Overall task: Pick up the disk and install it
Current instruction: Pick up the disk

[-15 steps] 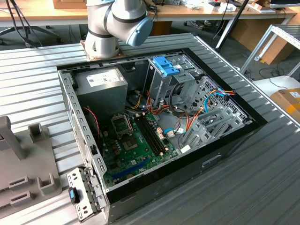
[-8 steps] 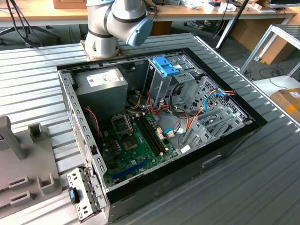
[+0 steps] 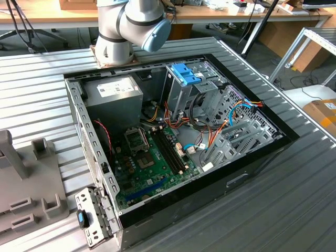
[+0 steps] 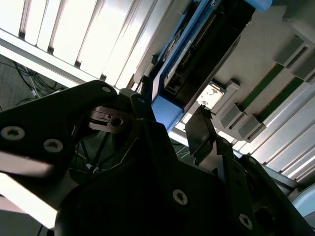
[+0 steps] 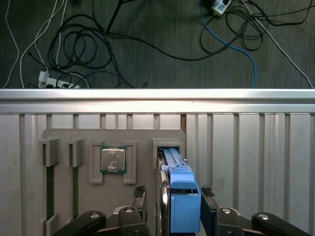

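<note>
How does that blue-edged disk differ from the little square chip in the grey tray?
The disk stands on edge in a narrow slot, while the chip lies flat in a square recess. The disk has bright blue rails along it; the chip is silvery with a green rim. The disk looks clearly longer than the chip. What they share: both sit in the same grey tray, side by side.

The disk (image 5: 183,199) is showing bright blue rails over a black body, the holder (image 5: 98,204) is looking plain grey, and the gripper (image 5: 173,195) is showing black against the silver-grey ribbed worktop (image 5: 246,147). In the exterior view the black computer case (image 3: 220,191) is displaying a green circuit board (image 3: 142,178), a blue clip (image 3: 185,73) topping a grey metal cage (image 3: 176,97), and red, orange and blue wires (image 3: 216,134).
</note>
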Controlling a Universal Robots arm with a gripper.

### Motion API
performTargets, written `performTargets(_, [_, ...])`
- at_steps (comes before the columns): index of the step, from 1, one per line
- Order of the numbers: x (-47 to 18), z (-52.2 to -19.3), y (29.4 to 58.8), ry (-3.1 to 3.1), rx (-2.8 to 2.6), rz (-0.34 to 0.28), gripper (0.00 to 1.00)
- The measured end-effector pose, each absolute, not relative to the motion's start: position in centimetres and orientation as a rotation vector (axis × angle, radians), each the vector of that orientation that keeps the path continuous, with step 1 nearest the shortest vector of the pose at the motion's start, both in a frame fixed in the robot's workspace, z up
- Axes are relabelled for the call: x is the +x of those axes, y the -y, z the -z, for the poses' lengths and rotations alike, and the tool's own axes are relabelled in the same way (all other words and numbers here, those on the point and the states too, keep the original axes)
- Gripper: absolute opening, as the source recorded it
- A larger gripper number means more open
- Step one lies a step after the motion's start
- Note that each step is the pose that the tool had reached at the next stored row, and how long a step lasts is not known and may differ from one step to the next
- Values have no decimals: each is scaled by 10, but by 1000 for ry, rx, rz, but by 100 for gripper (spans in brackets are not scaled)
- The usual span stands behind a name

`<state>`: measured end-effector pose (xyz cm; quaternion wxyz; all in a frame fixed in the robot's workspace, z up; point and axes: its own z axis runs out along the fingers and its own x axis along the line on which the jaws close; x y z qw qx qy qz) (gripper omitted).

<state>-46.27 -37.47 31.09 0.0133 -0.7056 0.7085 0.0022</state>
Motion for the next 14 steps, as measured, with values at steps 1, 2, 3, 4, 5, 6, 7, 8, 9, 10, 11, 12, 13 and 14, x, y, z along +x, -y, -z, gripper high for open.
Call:
performTargets(1, [-463, -311, 375, -2207, -2198, -7, 54])
performTargets(2, [-463, -311, 375, -2207, -2198, -7, 54])
performTargets(3, [-463, -311, 375, -2207, -2198, -7, 54])
performTargets(4, [-463, -311, 375, -2207, -2198, -7, 54])
performTargets(5, [-463, -311, 376, -2207, -2198, -7, 54])
performTargets(6, [-463, -311, 376, -2207, -2198, -7, 54])
performTargets(7, [-463, -311, 376, -2207, -2198, -7, 54])
performTargets(8, [-463, -311, 376, -2207, -2198, -7, 54])
performTargets(9, [-463, -311, 376, -2207, -2198, -7, 54])
performTargets(10, [-463, -311, 376, -2207, -2198, -7, 54])
performTargets(11, [-463, -311, 376, -2207, -2198, -7, 54])
performTargets(12, [-463, -311, 377, -2207, -2198, -7, 54])
performTargets(13, [-463, -311, 377, -2207, -2198, -7, 54])
performTargets(14, [-463, -311, 377, -2207, -2198, -7, 54])
